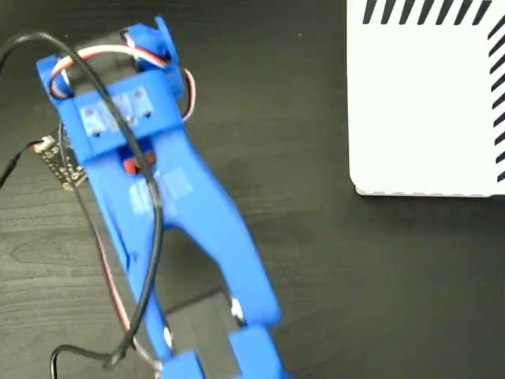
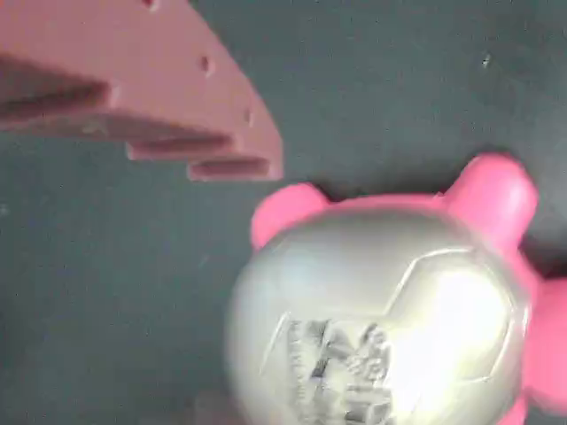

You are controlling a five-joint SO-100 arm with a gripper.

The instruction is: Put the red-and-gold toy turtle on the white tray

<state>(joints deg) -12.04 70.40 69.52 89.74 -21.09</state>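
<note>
Your pincer (image 2: 266,292) hangs over the shiny gold-shelled, coral-legged squishy turtle (image 2: 381,328) on the dark desk (image 1: 316,260); whether it is released I cannot tell. Centre it over the shell before clenching; the striped white tray (image 1: 426,110) lies at the far right corner.

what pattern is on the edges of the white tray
Black diagonal stripes on the white tray, clearest in the fixed view.

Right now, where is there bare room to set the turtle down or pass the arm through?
The tray, top right in the fixed view, shows nothing on it. The dark table between the arm and tray is open too. The left is crowded with arm and cables. In the wrist view the turtle sits right below a finger.
</note>
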